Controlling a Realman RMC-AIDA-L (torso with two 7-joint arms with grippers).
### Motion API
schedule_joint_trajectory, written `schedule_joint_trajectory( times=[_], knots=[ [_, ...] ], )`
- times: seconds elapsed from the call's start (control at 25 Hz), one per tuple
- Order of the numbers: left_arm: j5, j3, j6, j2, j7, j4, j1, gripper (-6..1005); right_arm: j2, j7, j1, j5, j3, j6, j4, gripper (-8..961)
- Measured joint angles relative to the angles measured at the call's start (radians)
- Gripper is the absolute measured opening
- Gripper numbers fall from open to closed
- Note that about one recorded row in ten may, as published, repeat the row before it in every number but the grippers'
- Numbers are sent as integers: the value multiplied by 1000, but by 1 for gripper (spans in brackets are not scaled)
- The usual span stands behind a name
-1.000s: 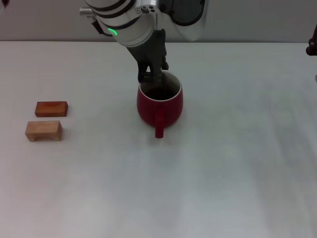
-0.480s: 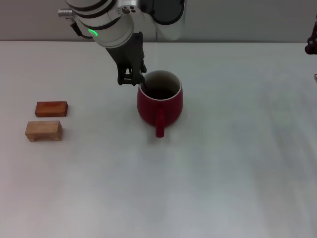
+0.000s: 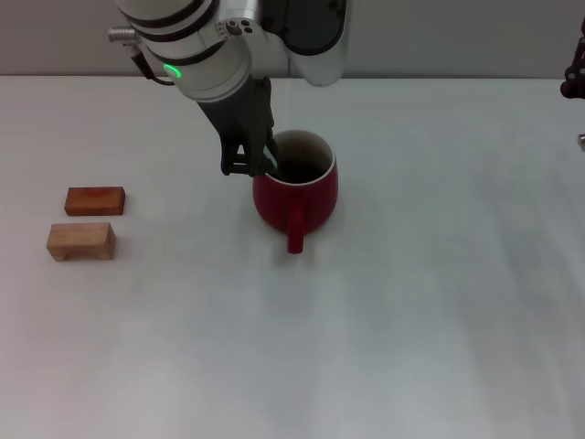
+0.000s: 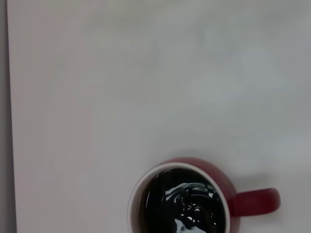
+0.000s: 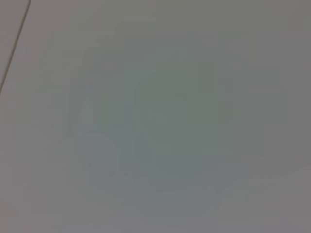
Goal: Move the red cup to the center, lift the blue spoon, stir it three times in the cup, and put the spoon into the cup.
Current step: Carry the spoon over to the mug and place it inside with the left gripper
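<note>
The red cup stands near the middle of the table with its handle pointing toward me; its inside is dark and glossy. In the left wrist view the red cup is seen from above, handle out to one side. My left gripper hangs at the cup's left rim, fingers close together. A thin pale sliver of the blue spoon shows at the fingertips and leans into the cup; the rest is hidden. The right gripper is parked at the far right edge, only partly in view.
Two small wooden blocks lie at the left: a reddish block and a paler block just in front of it. The white table stretches bare in front of and to the right of the cup.
The left gripper swung from over the cup's back rim out to the left, then came back down and in against the left rim. The cup has stayed put.
</note>
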State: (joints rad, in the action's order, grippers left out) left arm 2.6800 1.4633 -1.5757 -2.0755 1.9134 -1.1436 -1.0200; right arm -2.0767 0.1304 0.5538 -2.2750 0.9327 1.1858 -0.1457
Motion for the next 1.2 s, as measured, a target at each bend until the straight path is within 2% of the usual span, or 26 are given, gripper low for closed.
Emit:
schedule_joint_trajectory(
  times=[0.4, 0.64, 0.8, 1.2],
  knots=[
    [-80, 6, 70, -3, -29, 4, -24, 169, 0, 0, 0, 0, 0, 0, 0, 6],
    [-69, 7, 121, -3, -28, 23, -28, 169, 0, 0, -3, 0, 0, 0, 0, 6],
    [-25, 12, 166, -3, -19, 85, -39, 169, 0, 0, -3, 0, 0, 0, 0, 6],
    [23, 2, 112, 3, 8, 56, -16, 168, 0, 0, 0, 0, 0, 0, 0, 6]
  ],
)
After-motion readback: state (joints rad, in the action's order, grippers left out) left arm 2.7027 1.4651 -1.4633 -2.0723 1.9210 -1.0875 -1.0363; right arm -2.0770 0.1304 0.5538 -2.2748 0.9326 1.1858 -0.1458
